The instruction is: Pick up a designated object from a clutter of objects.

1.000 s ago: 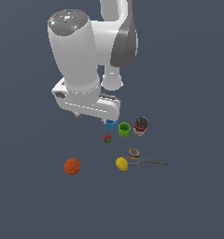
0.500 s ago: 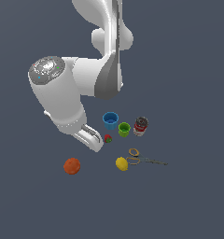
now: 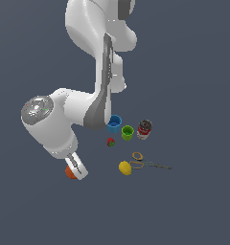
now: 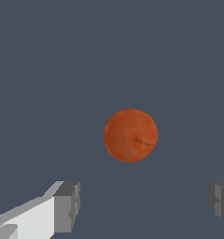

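Observation:
The orange ball (image 4: 130, 135) fills the middle of the wrist view, lying on the dark grey floor. In the exterior view about half of the orange ball (image 3: 70, 172) shows behind my hand, at the exterior view's left. My gripper (image 4: 144, 200) is open and empty, with its fingers (image 4: 67, 205) wide apart well above the ball. In the exterior view the gripper (image 3: 77, 168) hangs well above the ball. The rest of the clutter lies to the exterior view's right: lemon (image 3: 125, 168), strawberry (image 3: 110, 141), scissors (image 3: 145, 163).
A blue cup (image 3: 114, 123), a green cup (image 3: 127, 132) and a red-labelled can (image 3: 144, 129) stand in a row behind the strawberry. My arm's large white links (image 3: 54, 122) hang over the exterior view's left side.
My arm has swung down and to the exterior view's left, from above the cups to over the orange ball, which it now partly hides.

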